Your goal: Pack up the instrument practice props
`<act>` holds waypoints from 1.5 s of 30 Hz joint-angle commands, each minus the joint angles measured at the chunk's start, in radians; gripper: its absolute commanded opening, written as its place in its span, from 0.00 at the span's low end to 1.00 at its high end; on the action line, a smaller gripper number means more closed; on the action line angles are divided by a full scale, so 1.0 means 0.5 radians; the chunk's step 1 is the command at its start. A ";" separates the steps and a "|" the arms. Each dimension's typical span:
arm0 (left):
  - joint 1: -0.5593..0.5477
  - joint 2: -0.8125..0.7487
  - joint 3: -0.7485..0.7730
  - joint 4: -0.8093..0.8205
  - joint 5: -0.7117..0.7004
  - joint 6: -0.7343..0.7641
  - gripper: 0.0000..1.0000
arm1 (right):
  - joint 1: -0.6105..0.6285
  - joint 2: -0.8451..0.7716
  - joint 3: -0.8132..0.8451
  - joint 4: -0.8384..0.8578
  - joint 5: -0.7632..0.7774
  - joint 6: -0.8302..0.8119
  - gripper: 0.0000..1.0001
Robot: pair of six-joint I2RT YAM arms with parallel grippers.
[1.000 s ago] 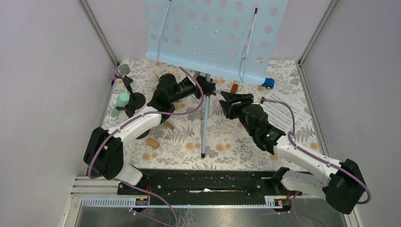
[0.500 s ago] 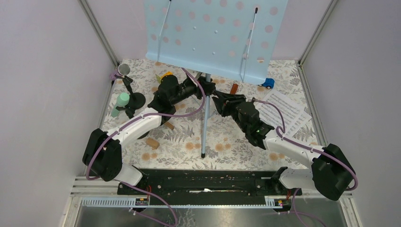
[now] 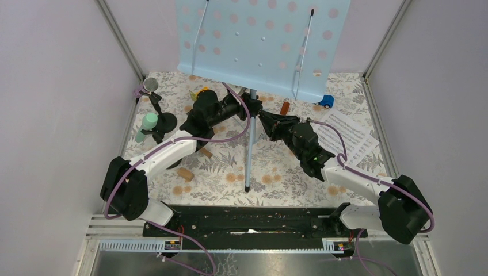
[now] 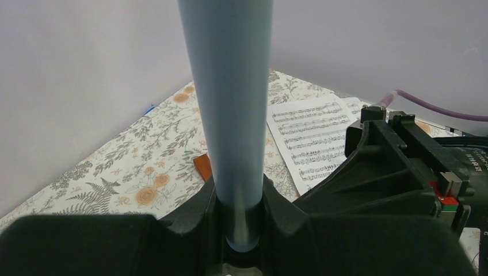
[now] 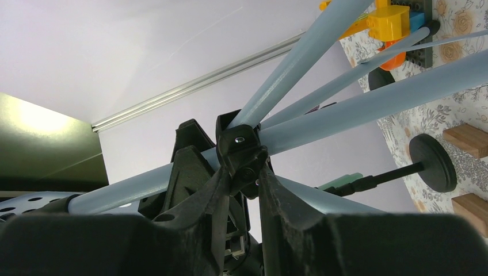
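The pale blue perforated music rack (image 3: 262, 40) stands at the back on its pole (image 3: 250, 144). My left gripper (image 3: 248, 108) is shut on the pole (image 4: 230, 115), which fills the gap between its fingers (image 4: 239, 201). My right gripper (image 3: 263, 119) comes from the right, its fingers pressed on both sides of the black tripod hub (image 5: 241, 155) where the blue legs (image 5: 368, 103) meet. The purple glitter microphone (image 3: 148, 86) and the mint-green microphone (image 3: 147, 123) sit in black round-based holders (image 3: 167, 121) at the left. White sheet-music pages (image 3: 345, 135) lie at the right.
A small blue toy car (image 3: 326, 102) sits under the rack's right corner. Brown wooden blocks (image 3: 185, 173) lie near the left arm and one (image 3: 285, 107) lies behind the right gripper. Purple walls close in on three sides.
My right arm has moved slightly left at the pole, and its fingers have come round the black hub. My left gripper has stayed shut on the pole.
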 commanded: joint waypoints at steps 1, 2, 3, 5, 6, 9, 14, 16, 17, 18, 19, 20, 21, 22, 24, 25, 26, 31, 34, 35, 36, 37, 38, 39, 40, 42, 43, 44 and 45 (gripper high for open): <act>-0.044 -0.010 -0.003 -0.177 0.052 0.061 0.00 | -0.048 0.041 0.001 0.071 0.001 -0.017 0.17; -0.044 -0.010 0.001 -0.200 0.069 0.079 0.00 | -0.048 0.051 0.007 0.076 -0.014 -0.026 0.15; -0.044 -0.010 0.009 -0.238 0.081 0.104 0.00 | -0.047 0.063 0.014 0.077 -0.026 -0.032 0.14; -0.043 -0.017 0.011 -0.300 0.085 0.158 0.00 | -0.051 0.081 0.020 0.087 -0.049 -0.055 0.11; -0.044 -0.021 0.005 -0.297 0.070 0.158 0.00 | -0.051 0.088 0.024 0.089 -0.055 -0.068 0.08; -0.043 -0.040 -0.007 -0.255 0.095 0.129 0.00 | -0.051 0.115 0.035 0.098 -0.080 -0.112 0.00; -0.044 -0.062 -0.022 -0.242 0.067 0.127 0.00 | -0.051 0.138 0.029 0.116 -0.082 -0.204 0.00; -0.044 -0.058 -0.020 -0.249 0.074 0.126 0.00 | -0.051 0.141 0.023 0.113 -0.078 -0.229 0.00; -0.044 -0.055 -0.014 -0.252 0.080 0.128 0.00 | -0.052 0.142 0.019 0.111 -0.075 -0.246 0.00; -0.042 -0.053 -0.014 -0.252 0.084 0.129 0.00 | -0.053 0.139 0.020 0.109 -0.065 -0.272 0.00; -0.044 -0.054 -0.013 -0.253 0.082 0.128 0.00 | -0.054 0.136 0.024 0.101 -0.058 -0.311 0.00; -0.044 -0.049 -0.013 -0.251 0.079 0.127 0.00 | -0.054 0.131 0.031 0.088 -0.051 -0.372 0.00; -0.044 -0.045 -0.013 -0.250 0.078 0.126 0.00 | -0.055 0.125 0.045 0.066 -0.044 -0.444 0.00; -0.042 -0.042 -0.015 -0.250 0.074 0.126 0.00 | -0.054 0.118 0.061 0.040 -0.036 -0.525 0.00; -0.044 -0.039 -0.008 -0.252 0.078 0.121 0.00 | -0.054 0.111 0.104 -0.015 -0.030 -0.716 0.00; -0.043 -0.040 -0.006 -0.253 0.081 0.119 0.00 | -0.053 0.108 0.123 -0.032 -0.031 -0.806 0.00; -0.044 -0.038 -0.003 -0.253 0.084 0.118 0.00 | -0.054 0.108 0.139 -0.039 -0.036 -0.901 0.00; -0.042 -0.040 -0.001 -0.253 0.080 0.113 0.00 | -0.054 0.105 0.156 -0.015 -0.038 -1.294 0.00; -0.044 -0.041 -0.002 -0.256 0.074 0.112 0.00 | -0.054 0.111 0.148 0.015 -0.038 -1.573 0.00; -0.044 -0.041 -0.002 -0.254 0.075 0.111 0.00 | -0.054 0.113 0.145 0.033 -0.034 -1.657 0.00; -0.044 -0.041 -0.002 -0.252 0.076 0.110 0.00 | -0.054 0.120 0.137 0.065 -0.035 -1.753 0.00; -0.044 -0.039 -0.001 -0.251 0.080 0.111 0.00 | -0.054 0.134 0.126 0.109 -0.047 -1.848 0.00; -0.044 -0.037 0.000 -0.251 0.081 0.108 0.00 | -0.053 0.153 0.108 0.182 -0.078 -1.941 0.00; -0.043 -0.034 0.003 -0.252 0.081 0.104 0.00 | -0.054 0.171 0.090 0.273 -0.116 -2.057 0.00; -0.044 -0.030 0.003 -0.257 0.082 0.103 0.00 | -0.052 0.200 0.076 0.347 -0.147 -2.165 0.00; -0.044 -0.024 0.006 -0.265 0.081 0.102 0.00 | -0.054 0.240 0.081 0.420 -0.208 -2.332 0.00; -0.044 -0.023 0.006 -0.266 0.081 0.102 0.00 | -0.054 0.261 0.094 0.437 -0.243 -2.408 0.00; -0.044 -0.026 0.006 -0.263 0.081 0.100 0.00 | -0.054 0.277 0.108 0.444 -0.286 -2.488 0.00; -0.044 -0.026 0.007 -0.263 0.083 0.099 0.00 | -0.054 0.292 0.126 0.443 -0.320 -2.562 0.00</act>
